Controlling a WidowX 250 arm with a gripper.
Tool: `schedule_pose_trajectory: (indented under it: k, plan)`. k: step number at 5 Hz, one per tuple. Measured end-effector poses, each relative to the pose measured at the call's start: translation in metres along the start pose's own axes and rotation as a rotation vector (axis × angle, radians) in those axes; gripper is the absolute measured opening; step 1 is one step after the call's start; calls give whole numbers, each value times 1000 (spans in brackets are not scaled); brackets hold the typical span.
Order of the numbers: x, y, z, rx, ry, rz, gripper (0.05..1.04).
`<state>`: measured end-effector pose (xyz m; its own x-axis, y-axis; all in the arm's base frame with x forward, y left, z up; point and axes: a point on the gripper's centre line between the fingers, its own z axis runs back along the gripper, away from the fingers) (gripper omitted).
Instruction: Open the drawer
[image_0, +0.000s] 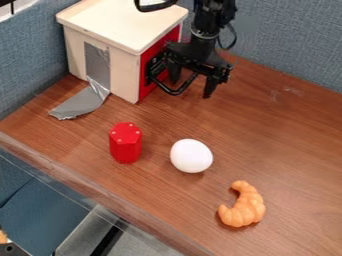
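Drawer (148, 89) is seen closed; opening is left to be done; tool (192, 88) is held spread by the handle (175, 93).

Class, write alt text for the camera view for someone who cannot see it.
A black robot gripper hangs open at the black handle on a wooden box's red front. Nearer the camera, a red hexagonal prism, a white egg and an orange toy croissant rest on the table.

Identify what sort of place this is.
Probably a robotics lab: black robot arm, blue fabric partitions, and a red-fronted wooden box with silver tape hanging off its side.
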<state>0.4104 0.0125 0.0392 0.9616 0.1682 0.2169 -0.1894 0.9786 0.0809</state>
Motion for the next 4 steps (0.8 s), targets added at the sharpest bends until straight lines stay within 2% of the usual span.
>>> schedule_pose_trajectory:
  k: [1, 3, 4]
  plan:
    - [1, 0, -5, 2, 6, 8, 957]
    - [1, 1, -6, -15, 9, 34, 367]
    - [0, -1, -6, -27, 19, 31, 190]
